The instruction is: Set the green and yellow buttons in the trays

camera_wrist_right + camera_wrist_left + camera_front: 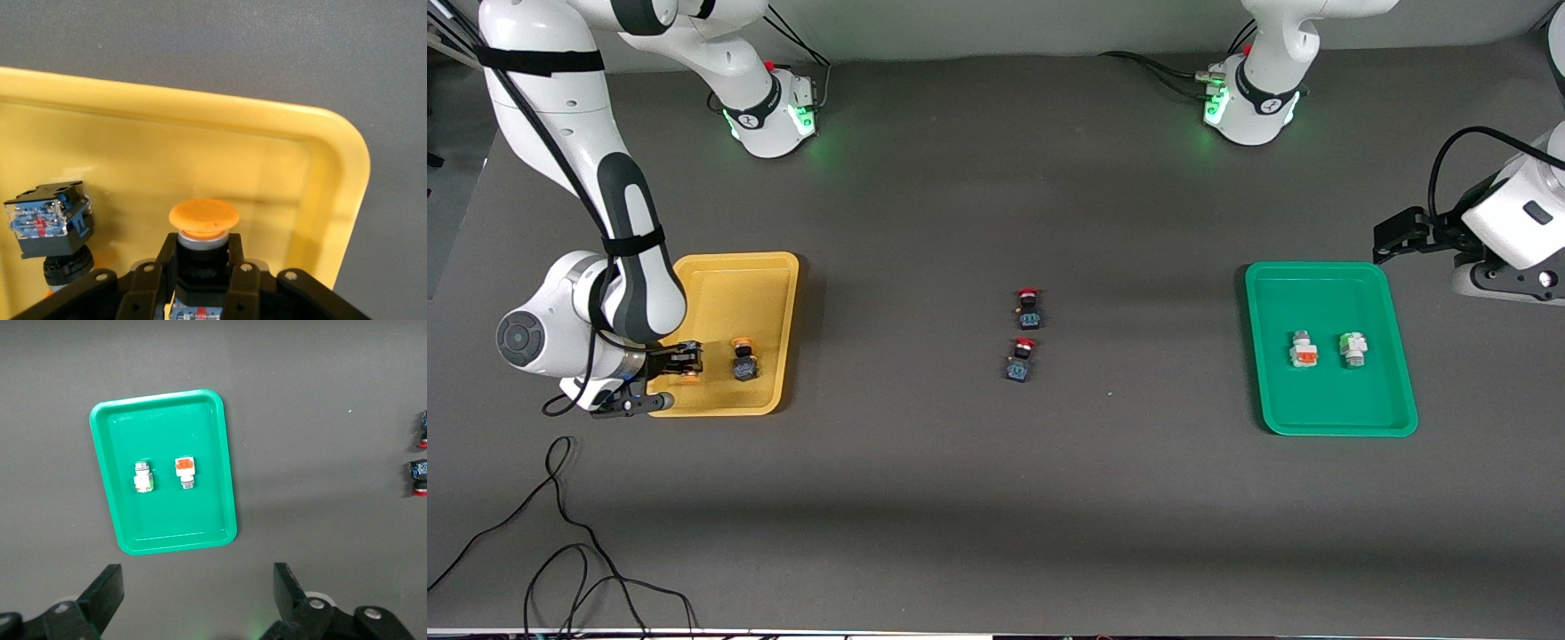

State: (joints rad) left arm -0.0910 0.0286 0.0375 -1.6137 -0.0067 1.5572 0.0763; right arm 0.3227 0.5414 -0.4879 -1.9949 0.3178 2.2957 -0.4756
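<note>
Right hand (680,363) is down low in the yellow tray (769,267), at the end nearer the front camera, fingers pinched on a black switch with a yellow-orange cap (203,217). From the wrist camera the cap pokes out past the fingertips toward the tray wall. The other yellow-capped switch (743,363) already lies in the same tray, just beside the held one.

Left hand (197,600) is spread wide with nothing in it, parked up over the surface off the green tray's (1258,276) end of the table, just waiting. Both white switches sit inside the green tray, the orange-marked one (1304,349) and the green-marked one (1352,347), side by side and apart. So I'd say this is pretty much the last drop.

Stuff that could go sideways:
- I can't tell whether the held switch is resting on the tray floor yet. If it's let go while above it, that round cap could make it roll or tip into its neighbour.
- The neighbour is close, so fingers opening or the hand lifting off crooked might knock it.
- The two red-capped switches (1024,338) in the middle of the surface aren't part of the job and are well apart from both hands, so they should stay put.
</note>
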